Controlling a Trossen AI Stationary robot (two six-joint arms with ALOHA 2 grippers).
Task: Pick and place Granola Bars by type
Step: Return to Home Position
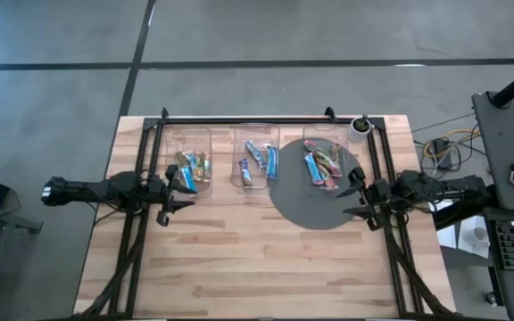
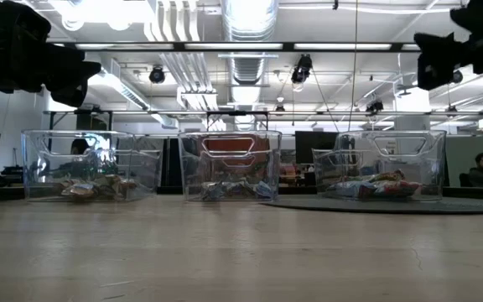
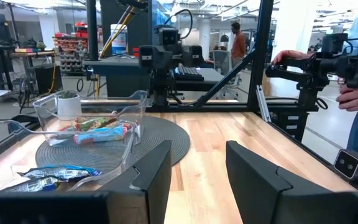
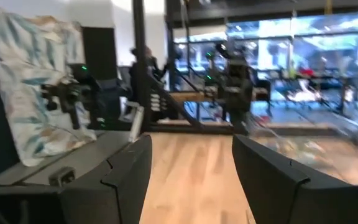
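The granola bars lie in three clear bins along the table's far side. The left bin [image 1: 188, 160] holds tan/green bars [image 2: 95, 189] and one blue bar. Blue bars [image 1: 259, 162] fill the middle bin [image 2: 229, 168]. In the right bin [image 1: 324, 160] there is a mixed heap of bars [image 3: 101, 129]. My left gripper [image 1: 178, 189] is open and hovers just near of the left bin, holding nothing. My right gripper [image 1: 353, 193] is also open, above the mat's right edge, near the right bin. Both sets of fingers point toward the table's middle.
A grey round mat [image 1: 315, 205] lies under the right bin. A white cup [image 1: 359, 129] stands at the far right corner, and a black frame rail [image 1: 266, 119] runs along the far edge. Bare wood [image 1: 257, 267] covers the near half. A person's hand [image 3: 356, 93] shows beyond the table.
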